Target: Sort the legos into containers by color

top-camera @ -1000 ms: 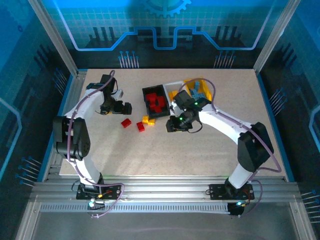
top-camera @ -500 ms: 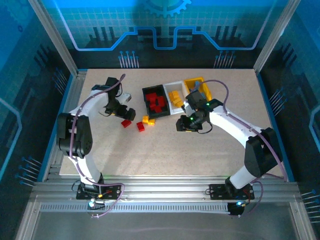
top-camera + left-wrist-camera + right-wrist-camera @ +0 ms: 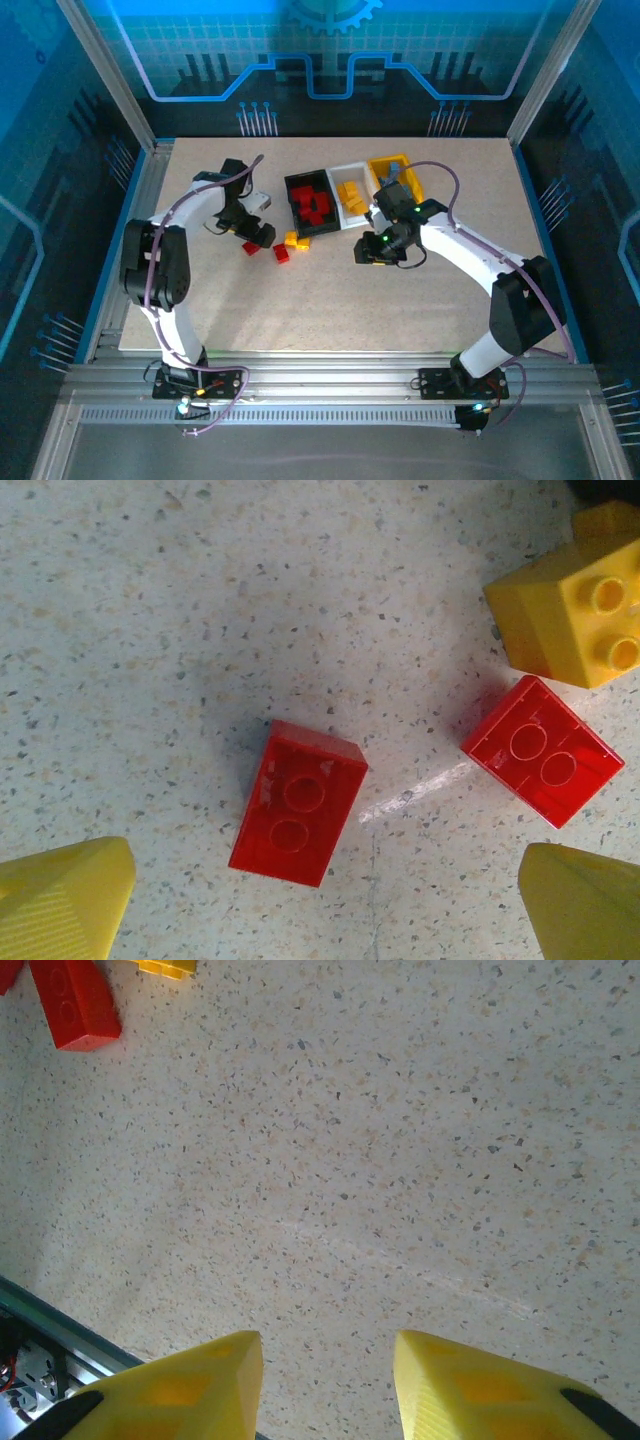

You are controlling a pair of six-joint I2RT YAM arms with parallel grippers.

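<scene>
Left gripper: swung in from the left edge, spread wide over a red brick.
Right gripper: I pulled it back from the white bin; slightly apart, empty.
Loose legos: mid-tabletop, beside the black bin.
Meaning: red brick goes next, I think.
</scene>
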